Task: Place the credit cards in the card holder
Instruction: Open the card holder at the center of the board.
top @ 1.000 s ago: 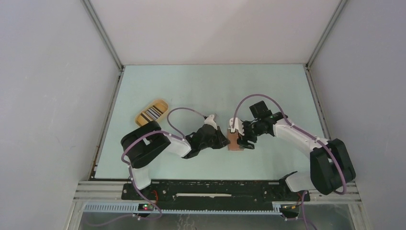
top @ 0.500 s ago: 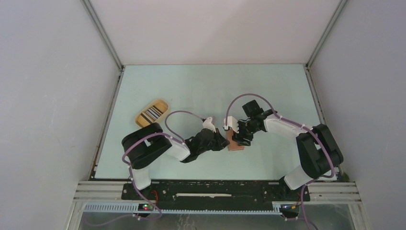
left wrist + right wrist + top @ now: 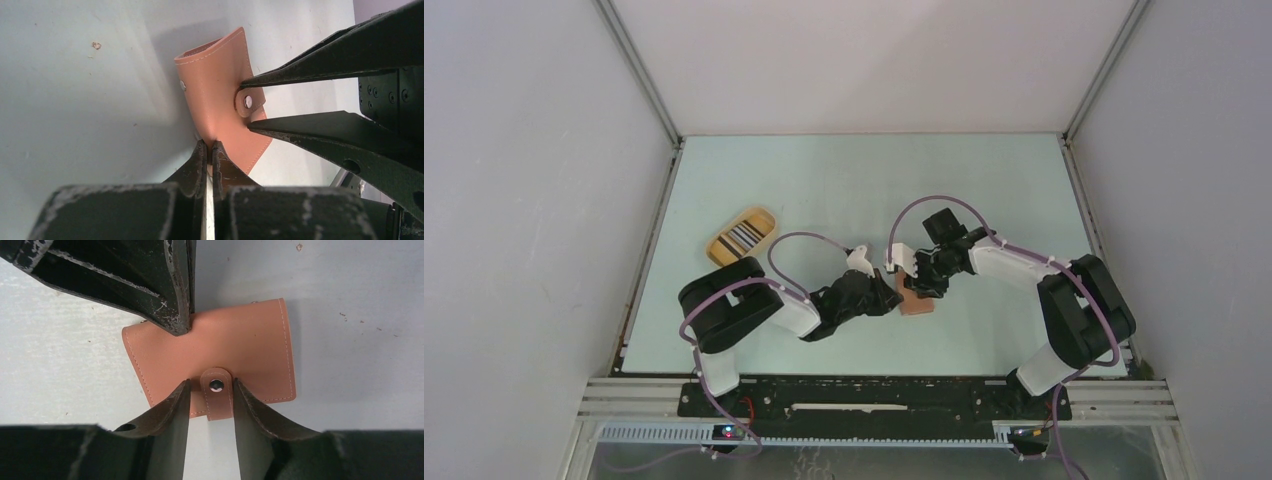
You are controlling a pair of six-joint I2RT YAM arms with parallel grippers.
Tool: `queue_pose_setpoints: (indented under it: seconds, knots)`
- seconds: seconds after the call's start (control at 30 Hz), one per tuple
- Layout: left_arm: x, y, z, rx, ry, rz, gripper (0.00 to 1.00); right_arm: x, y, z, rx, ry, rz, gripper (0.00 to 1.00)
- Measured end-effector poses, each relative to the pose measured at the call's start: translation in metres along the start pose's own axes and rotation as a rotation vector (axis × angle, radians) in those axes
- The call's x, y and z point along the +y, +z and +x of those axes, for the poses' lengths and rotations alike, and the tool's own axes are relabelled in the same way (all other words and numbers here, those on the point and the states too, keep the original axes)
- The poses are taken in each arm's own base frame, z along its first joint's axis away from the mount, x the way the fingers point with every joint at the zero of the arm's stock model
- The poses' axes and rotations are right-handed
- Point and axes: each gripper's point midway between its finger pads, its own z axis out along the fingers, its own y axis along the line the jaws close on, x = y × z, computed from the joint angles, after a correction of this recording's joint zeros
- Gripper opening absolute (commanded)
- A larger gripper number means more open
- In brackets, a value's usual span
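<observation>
The reddish-brown card holder (image 3: 915,300) lies closed on the table between my two grippers. My left gripper (image 3: 890,294) is shut on its near edge in the left wrist view (image 3: 206,145), and the holder (image 3: 220,85) curls up from the pinch. My right gripper (image 3: 913,277) is open, one finger on each side of the snap tab (image 3: 216,390) of the holder (image 3: 225,345). In the right wrist view the gripper (image 3: 211,385) straddles the tab. The credit cards (image 3: 743,236), dark and pale stripes, lie in a yellow tray at the left.
The yellow oval tray (image 3: 722,248) stands on the left part of the pale green table, well away from both grippers. Grey walls enclose the table on three sides. The arm bases sit at the near edge.
My right gripper has moved left and closer to the card holder, its fingers now either side of the snap tab. The left gripper has kept its grip and barely shifted.
</observation>
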Motion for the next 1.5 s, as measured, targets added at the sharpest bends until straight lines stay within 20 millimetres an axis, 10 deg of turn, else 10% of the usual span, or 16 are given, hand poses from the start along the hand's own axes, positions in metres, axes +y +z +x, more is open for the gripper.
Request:
queue_pose_setpoints:
  seconds: [0.7, 1.3, 1.5]
  knots:
    - [0.003, -0.004, 0.001, -0.024, -0.028, 0.001, 0.0, -0.004, -0.003, 0.0, -0.033, 0.04, -0.007, 0.01]
    - [0.004, -0.009, 0.0, -0.037, -0.043, 0.007, 0.0, -0.027, -0.031, 0.042, -0.022, 0.282, 0.072, 0.51]
    - [0.004, -0.01, 0.0, -0.04, -0.045, 0.013, 0.0, -0.029, -0.053, 0.015, -0.12, 0.303, 0.092, 0.52]
